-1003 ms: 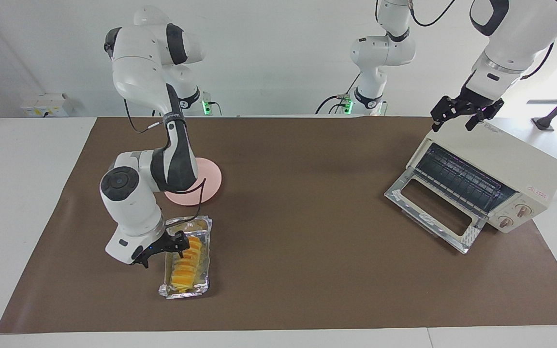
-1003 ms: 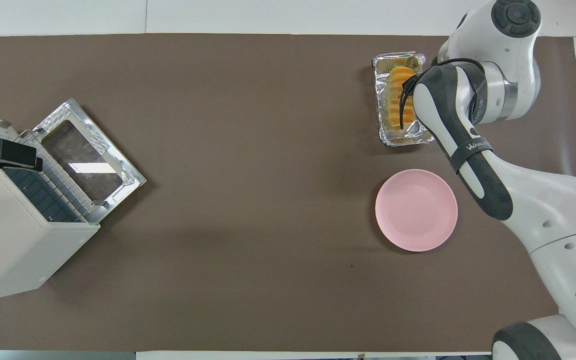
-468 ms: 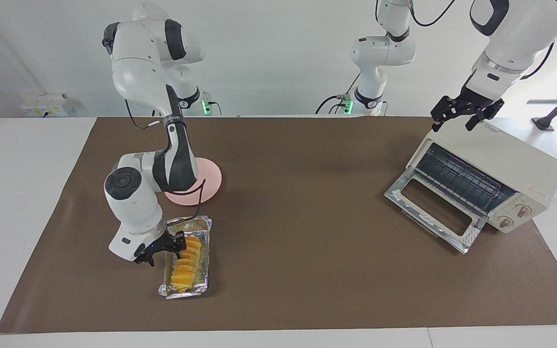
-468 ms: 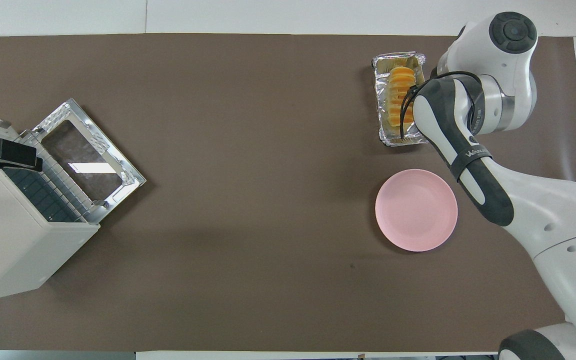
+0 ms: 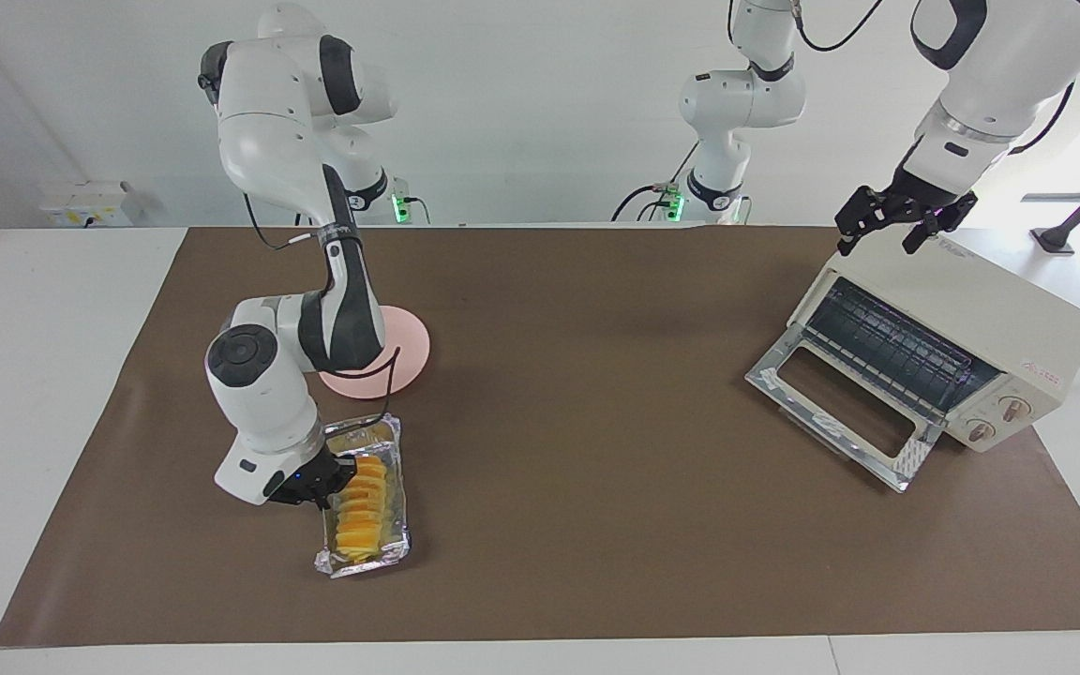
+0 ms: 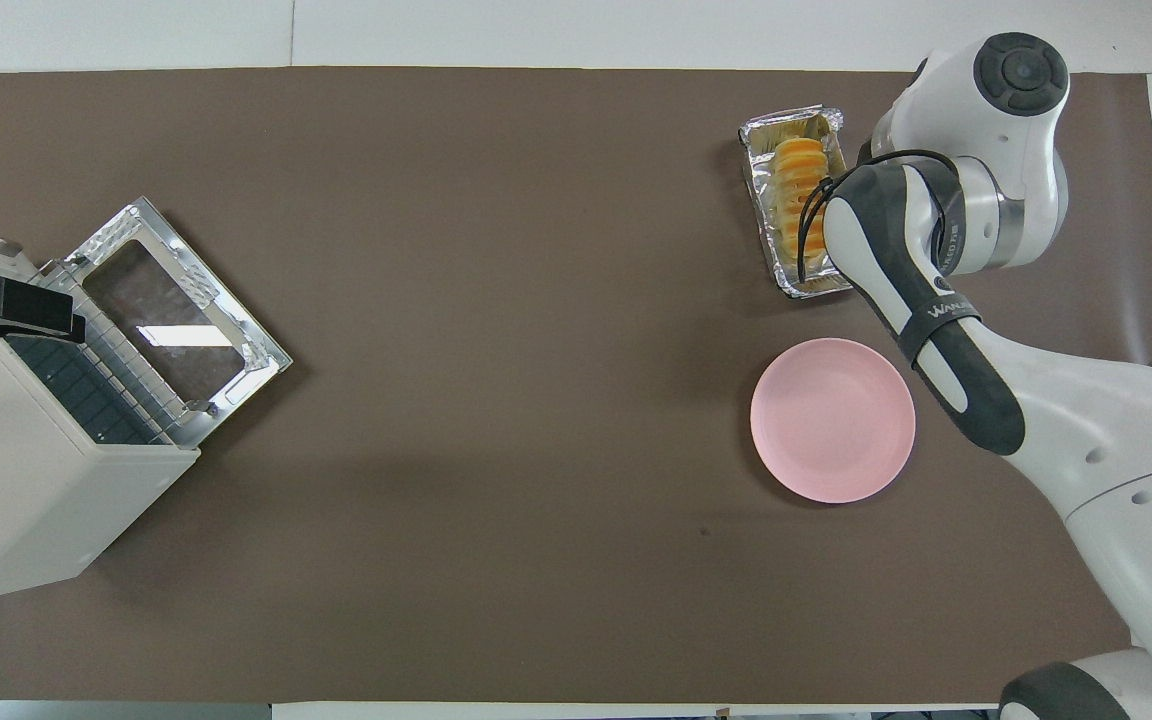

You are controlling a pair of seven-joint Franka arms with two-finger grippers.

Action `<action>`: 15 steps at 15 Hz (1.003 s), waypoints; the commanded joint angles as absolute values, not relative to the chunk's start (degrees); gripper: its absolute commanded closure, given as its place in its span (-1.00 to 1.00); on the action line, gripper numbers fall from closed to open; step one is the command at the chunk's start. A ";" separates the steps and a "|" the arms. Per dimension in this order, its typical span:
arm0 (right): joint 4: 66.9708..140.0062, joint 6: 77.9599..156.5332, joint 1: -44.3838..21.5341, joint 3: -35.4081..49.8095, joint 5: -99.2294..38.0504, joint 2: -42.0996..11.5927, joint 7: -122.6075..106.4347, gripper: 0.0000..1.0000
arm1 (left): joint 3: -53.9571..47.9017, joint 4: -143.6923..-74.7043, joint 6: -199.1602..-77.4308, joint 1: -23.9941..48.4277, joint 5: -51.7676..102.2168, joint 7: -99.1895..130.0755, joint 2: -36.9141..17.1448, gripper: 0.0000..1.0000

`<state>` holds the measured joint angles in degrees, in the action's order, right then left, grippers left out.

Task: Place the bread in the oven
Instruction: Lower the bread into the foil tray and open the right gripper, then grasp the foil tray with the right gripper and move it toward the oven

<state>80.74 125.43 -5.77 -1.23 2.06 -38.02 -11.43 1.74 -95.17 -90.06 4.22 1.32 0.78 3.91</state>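
Your right gripper [image 5: 315, 487] is down at the foil tray's [image 5: 397, 525] edge, touching the bread [image 5: 362, 511] inside; its fingers are nearly shut, can't tell if they grip. Pink plate [image 5: 406, 352] sits nearer the robots. Wide bare mat [image 5: 577, 422] runs to the oven [image 5: 990, 328], door dropped open. Your left gripper [image 5: 896, 220] waits over the oven top, fingers spread, holding nothing

Crinkled shiny foil tray [image 5: 397, 450], matt brown table cover [image 5: 577, 309], glass-windowed oven [image 5: 962, 323]

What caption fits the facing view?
Right gripper at the foil tray holding bread; left gripper over the open oven.
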 commanded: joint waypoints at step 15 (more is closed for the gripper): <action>66.80 94.75 -16.23 0.09 -2.46 -32.17 4.35 1.00 | 2.02 -95.10 -89.12 4.31 1.49 0.62 4.57 -1.00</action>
<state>67.26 96.70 -11.82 0.21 -1.98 -33.25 -3.27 1.74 -95.17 -90.06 4.22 1.32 0.78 3.91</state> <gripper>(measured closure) 0.987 0.000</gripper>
